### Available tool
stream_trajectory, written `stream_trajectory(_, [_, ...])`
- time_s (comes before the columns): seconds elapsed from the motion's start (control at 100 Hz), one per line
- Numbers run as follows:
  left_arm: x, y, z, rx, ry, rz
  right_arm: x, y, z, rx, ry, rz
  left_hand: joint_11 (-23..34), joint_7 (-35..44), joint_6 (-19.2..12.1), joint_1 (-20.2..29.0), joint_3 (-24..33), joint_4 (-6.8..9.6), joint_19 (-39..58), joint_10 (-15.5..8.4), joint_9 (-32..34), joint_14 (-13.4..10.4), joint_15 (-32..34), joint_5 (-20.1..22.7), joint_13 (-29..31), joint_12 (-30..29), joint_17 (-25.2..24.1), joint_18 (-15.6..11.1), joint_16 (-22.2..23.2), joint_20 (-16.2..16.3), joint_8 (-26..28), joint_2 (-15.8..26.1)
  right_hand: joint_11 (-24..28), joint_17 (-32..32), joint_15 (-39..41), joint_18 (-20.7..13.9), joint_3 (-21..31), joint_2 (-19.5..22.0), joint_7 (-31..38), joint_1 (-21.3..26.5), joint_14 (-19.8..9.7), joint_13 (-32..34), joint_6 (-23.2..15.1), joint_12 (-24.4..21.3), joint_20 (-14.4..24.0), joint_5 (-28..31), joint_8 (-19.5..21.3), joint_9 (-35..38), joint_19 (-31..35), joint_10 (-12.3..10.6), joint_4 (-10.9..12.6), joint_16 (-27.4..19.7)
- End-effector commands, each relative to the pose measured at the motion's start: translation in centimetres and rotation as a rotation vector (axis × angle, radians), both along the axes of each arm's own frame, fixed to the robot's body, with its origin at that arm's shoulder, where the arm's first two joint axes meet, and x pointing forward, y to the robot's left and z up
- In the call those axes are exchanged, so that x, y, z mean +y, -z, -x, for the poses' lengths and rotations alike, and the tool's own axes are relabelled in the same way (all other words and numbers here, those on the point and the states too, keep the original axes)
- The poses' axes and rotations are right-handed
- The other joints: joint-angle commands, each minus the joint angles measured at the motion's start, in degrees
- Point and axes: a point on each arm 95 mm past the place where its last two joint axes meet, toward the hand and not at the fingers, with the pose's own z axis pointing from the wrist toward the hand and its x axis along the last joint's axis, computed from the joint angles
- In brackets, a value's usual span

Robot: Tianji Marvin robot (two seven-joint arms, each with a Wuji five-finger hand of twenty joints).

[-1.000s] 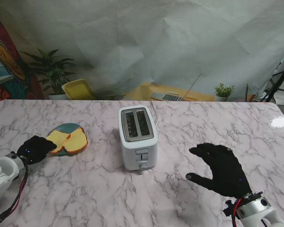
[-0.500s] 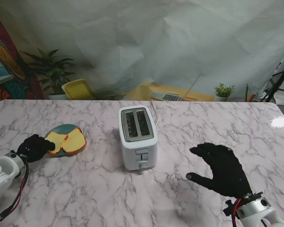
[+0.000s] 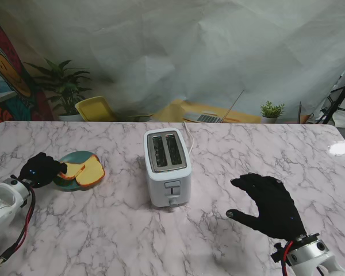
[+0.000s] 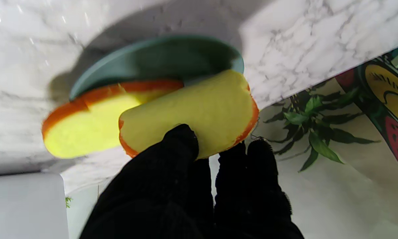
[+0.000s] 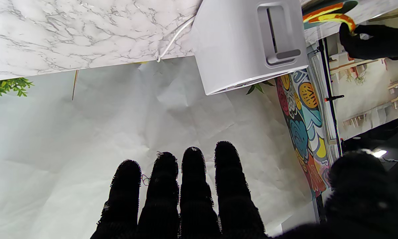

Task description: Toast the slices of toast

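The left hand (image 3: 39, 169) pinches one slice (image 4: 189, 116) on the plate (image 3: 66, 183) at the toaster's (image 3: 167, 167) nine o'clock (right hand (image 3: 270, 204) idle, fingers spread); pickup underway, next lifting toward a slot.

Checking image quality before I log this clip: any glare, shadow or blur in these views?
Stand view: sharp, one glare spot on the table at far right. Left wrist view: plate and toast slice soft, under the left hand's shadow. Right wrist view: crisp on the toaster, evenly lit.
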Motion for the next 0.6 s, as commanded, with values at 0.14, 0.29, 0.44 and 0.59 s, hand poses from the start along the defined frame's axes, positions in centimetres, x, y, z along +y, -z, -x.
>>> stream_trajectory(0.14, [-1.6, -3.1, -0.6, -0.111, 0.003, 0.029, -0.1, 0.2, 0.1, 0.001, 0.004, 0.003, 2.8, 6.9, -1.4, 4.6, 1.3, -0.34, 2.0, 1.3, 2.5, 4.7, 3.1, 2.4, 2.2, 3.7, 0.2, 0.4, 3.5, 1.2, 2.7, 2.0, -1.0, -0.2, -2.4, 0.1, -2.0, 2.9, 0.5, 1.9, -1.3, 0.9, 0.3, -0.3, -0.9, 0.5, -1.1, 0.9, 0.5, -1.0, -0.4, -1.4])
stream_trajectory(0.29, [-2.4, -5.3, -0.5, -0.185, 0.014, 0.040, -0.1, 0.2, 0.2, -0.001, 0.004, 0.001, 3.2, 7.7, -0.9, 4.6, 2.1, -0.54, 2.6, 1.8, 2.4, 4.9, 3.6, 2.0, 2.9, 5.4, 0.6, 1.1, 6.2, 1.6, 3.0, 1.9, -1.1, -0.2, -2.4, 0.1, -2.3, 3.0, 0.6, 2.1, -1.3, 1.0, 0.4, -0.3, -1.0, 0.6, -1.1, 0.9, 0.6, -1.0, -0.4, -1.4])
stream_trajectory(0.44, [-3.2, -7.3, -0.2, -0.255, 0.022, 0.052, 0.0, 0.2, 0.2, 0.002, 0.002, -0.004, 3.6, 8.3, -0.6, 4.6, 2.7, -0.77, 3.0, 2.1, 2.4, 5.2, 3.6, 1.9, 3.3, 6.5, 0.8, 1.6, 8.1, 1.9, 3.3, 1.9, -1.0, -0.2, -2.4, 0.0, -2.7, 3.0, 0.7, 2.3, -1.3, 1.1, 0.4, -0.3, -1.0, 0.7, -1.2, 1.0, 0.6, -1.0, -0.3, -1.4])
stream_trajectory(0.59, [-4.4, -9.1, 0.4, -0.338, 0.035, 0.096, 0.2, 0.3, 0.1, 0.004, -0.010, -0.005, 3.7, 8.5, -0.7, 4.6, 3.2, -0.85, 3.1, 2.3, 2.8, 5.3, 3.4, 2.2, 4.3, 6.9, 1.6, 2.2, 9.2, 2.3, 3.3, 1.7, -1.1, -0.2, -2.4, 0.1, -2.9, 2.1, 0.7, 2.9, -1.3, 1.1, 0.4, -0.3, -1.1, 0.5, -1.3, 0.9, 0.7, -0.9, -0.3, -1.4])
